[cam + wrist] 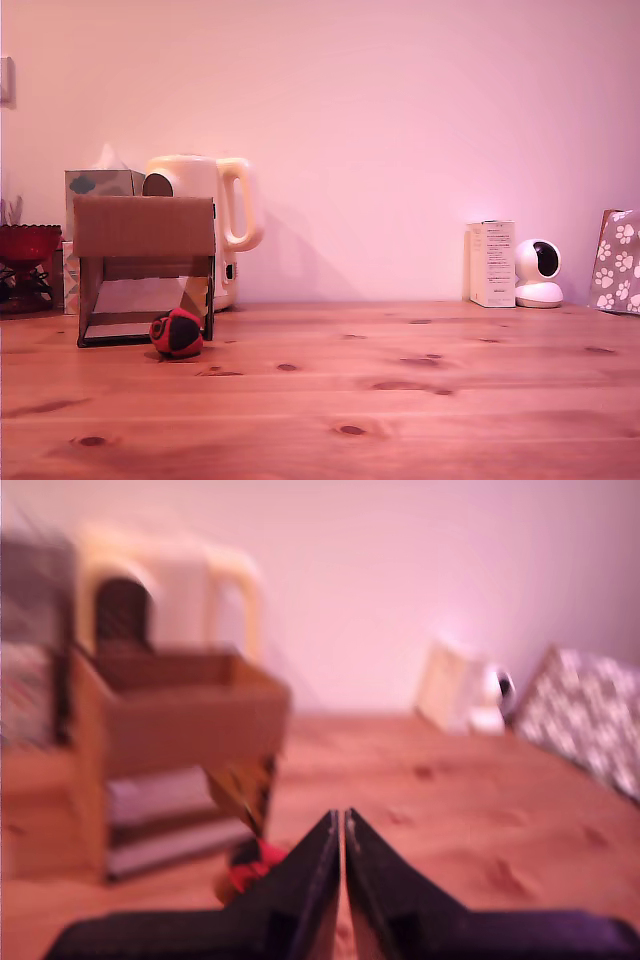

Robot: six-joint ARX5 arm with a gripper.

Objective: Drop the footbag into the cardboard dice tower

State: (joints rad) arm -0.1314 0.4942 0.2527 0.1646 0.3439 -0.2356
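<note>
Jaws of my gripper [343, 825] pressed together, empty; footbag [252, 865] just beyond them, beside the cardboard tower [180, 715].

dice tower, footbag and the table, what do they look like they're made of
The brown box-like dice tower looks like matte corrugated cardboard, with flat, dull panels and dark cut edges. The small red and black footbag seems to be soft stitched fabric or synthetic leather, going by its panel seams and slightly squashed shape. The table looks like smooth pale wood, probably pine, with visible grain and dark knots.
</note>
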